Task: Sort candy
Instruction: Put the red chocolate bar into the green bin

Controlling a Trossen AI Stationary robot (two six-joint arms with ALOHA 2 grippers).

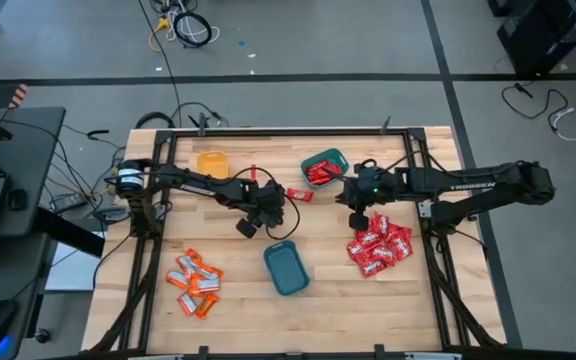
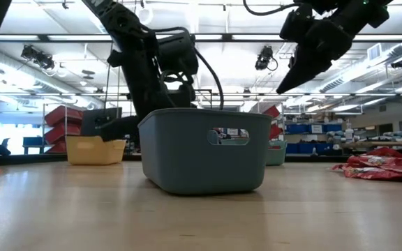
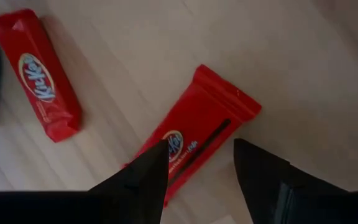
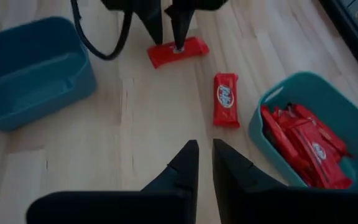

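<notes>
Two narrow red candy bars lie flat on the wood between the bins. My left gripper (image 3: pixel 201 146) hangs open over one bar (image 3: pixel 213 112), pointing steeply down, one finger on either side of the bar's near end. The other bar (image 3: pixel 39 71) lies beside it, untouched. In the right wrist view the left gripper (image 4: pixel 168 38) stands over its bar (image 4: pixel 194 46). My right gripper (image 4: pixel 205 152) is shut and holds nothing, raised above the table near the teal bin (image 4: pixel 272 102) of red bars. In the high view the left gripper (image 1: pixel 271 203) covers its bar. My left gripper comes from above, its fingers lying across the bar's width near one end (image 3: pixel 185 140). Its fingertips are at the wrapper, but I cannot tell whether they touch it. The bar lies flat on the table.
A blue-grey bin (image 1: pixel 286 268) stands near the table's middle front and a yellow bin (image 1: pixel 211 162) at the far left. Orange-and-white packets (image 1: pixel 193 283) lie at the front left. A heap of wider red packets (image 1: pixel 378 248) lies at the right.
</notes>
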